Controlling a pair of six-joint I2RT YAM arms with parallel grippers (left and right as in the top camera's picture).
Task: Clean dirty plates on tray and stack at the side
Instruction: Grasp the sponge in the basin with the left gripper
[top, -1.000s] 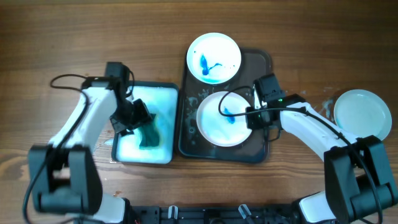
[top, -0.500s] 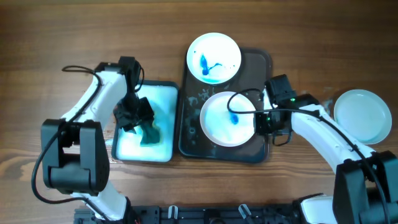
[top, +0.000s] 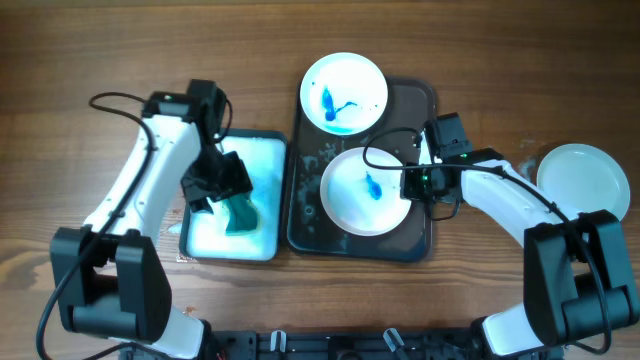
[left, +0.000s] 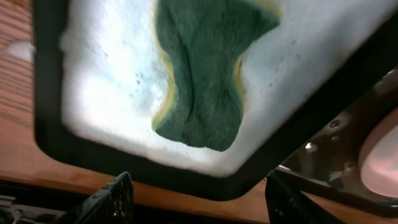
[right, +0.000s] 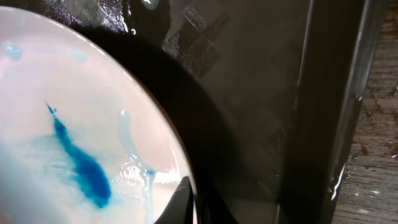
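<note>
White, one clean plate (top: 583, 181) lies right of the tray (top: 410, 243); two smeared plates (top: 344, 93) remain, right hand (top: 415, 183) pinching one, left hand (top: 212, 182) spread.

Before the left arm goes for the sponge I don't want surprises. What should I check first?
1. Left gripper open above the sponge: ok.
2. Sponge lies free inside the white tray: ok.
3. Right gripper at the near plate's right rim, firm hold: cannot tell.
4. Near plate wiped: not ok, blue smear in its centre.
5. Far plate wiped and fully on the dark tray: not ok, smeared and overhanging the far rim.
6. Clean plate right of the dark tray, ready as stack base: ok.
</note>
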